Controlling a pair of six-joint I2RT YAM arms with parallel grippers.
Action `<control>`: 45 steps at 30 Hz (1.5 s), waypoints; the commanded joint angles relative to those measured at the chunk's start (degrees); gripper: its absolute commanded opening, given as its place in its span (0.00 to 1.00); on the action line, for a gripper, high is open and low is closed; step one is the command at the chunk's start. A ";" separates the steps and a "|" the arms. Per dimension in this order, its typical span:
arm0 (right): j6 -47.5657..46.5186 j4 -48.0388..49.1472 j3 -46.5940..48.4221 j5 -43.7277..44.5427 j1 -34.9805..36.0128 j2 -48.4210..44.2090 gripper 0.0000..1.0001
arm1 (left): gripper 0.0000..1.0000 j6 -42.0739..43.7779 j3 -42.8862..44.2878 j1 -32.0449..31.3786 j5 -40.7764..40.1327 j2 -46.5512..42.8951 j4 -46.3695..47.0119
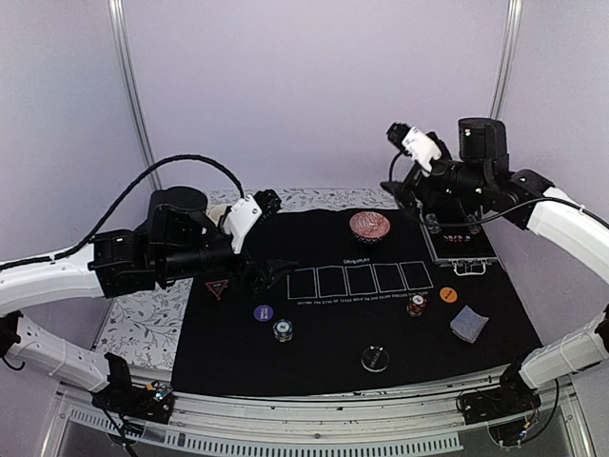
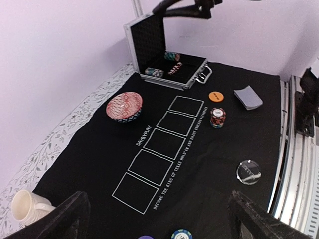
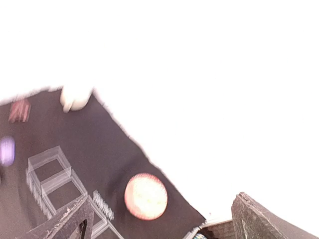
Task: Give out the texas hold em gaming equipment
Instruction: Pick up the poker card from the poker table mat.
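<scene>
Two sets of jaws are spread wide, with nothing held. Cards (image 1: pixel 468 324) and a chip stack (image 1: pixel 416 306) are laid near the right edge of the tabletop (image 1: pixel 143 328). Chips (image 2: pixel 154 72) in the case (image 2: pixel 146 42) at the far right corner should be pinched gently, straight down.

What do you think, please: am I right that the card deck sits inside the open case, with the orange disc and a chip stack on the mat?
Not quite: the left wrist view shows the deck on the mat, outside the case. The orange disc and chip stack are on the mat.
</scene>
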 commanded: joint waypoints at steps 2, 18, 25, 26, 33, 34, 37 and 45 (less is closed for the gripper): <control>31.46 7.11 -0.62 -5.79 -9.19 -2.69 0.99 | 0.98 -5.03 4.50 4.20 -9.87 -0.91 -4.85; 62.55 -6.21 -27.10 7.77 -19.07 -8.92 0.99 | 0.98 -16.86 -5.50 23.98 -20.60 1.44 3.23; 66.59 -9.66 -30.52 11.26 -19.07 -13.14 0.99 | 0.98 -16.16 -1.43 26.19 -15.55 4.53 4.45; 67.56 -10.29 -30.58 12.10 -19.03 -13.31 0.99 | 0.98 -16.00 -0.44 26.19 -15.55 4.99 4.96; 73.57 -19.40 -27.78 17.07 -19.12 -10.45 0.99 | 0.98 -15.36 0.35 26.28 -17.23 7.44 8.29; 74.65 -20.72 -27.48 17.68 -19.03 -10.41 0.99 | 0.98 -15.31 -0.82 26.23 -17.46 7.22 8.98; 76.29 -21.76 -28.59 18.09 -19.14 -11.98 0.99 | 0.98 -14.96 -2.65 26.36 -17.27 6.41 9.55; 79.86 -25.42 -32.02 17.27 -19.09 -13.54 0.99 | 0.98 -12.65 -2.97 26.36 -15.08 5.73 9.80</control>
